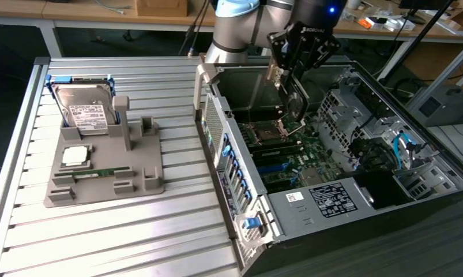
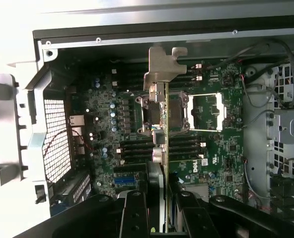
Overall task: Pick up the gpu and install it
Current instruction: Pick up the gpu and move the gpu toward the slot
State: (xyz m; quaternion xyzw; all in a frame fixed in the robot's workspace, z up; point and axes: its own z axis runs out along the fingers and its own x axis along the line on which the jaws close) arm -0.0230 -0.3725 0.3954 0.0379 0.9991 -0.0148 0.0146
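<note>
On the slatted worktop [image 1: 100,236] lies an open computer case [image 1: 354,199] with its green motherboard [image 2: 211,144] exposed. A grey parts holder [image 1: 93,193] sits beside it, toward the exterior view's left. Over the motherboard the claw [image 1: 290,86] is clamped on the gpu [image 2: 164,69], which hangs edge-on inside the case, its silver bracket at the end away from the claw.

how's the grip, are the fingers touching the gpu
Touching. The wrist view shows the gpu edge-on, pinched between the two dark fingers.
</note>
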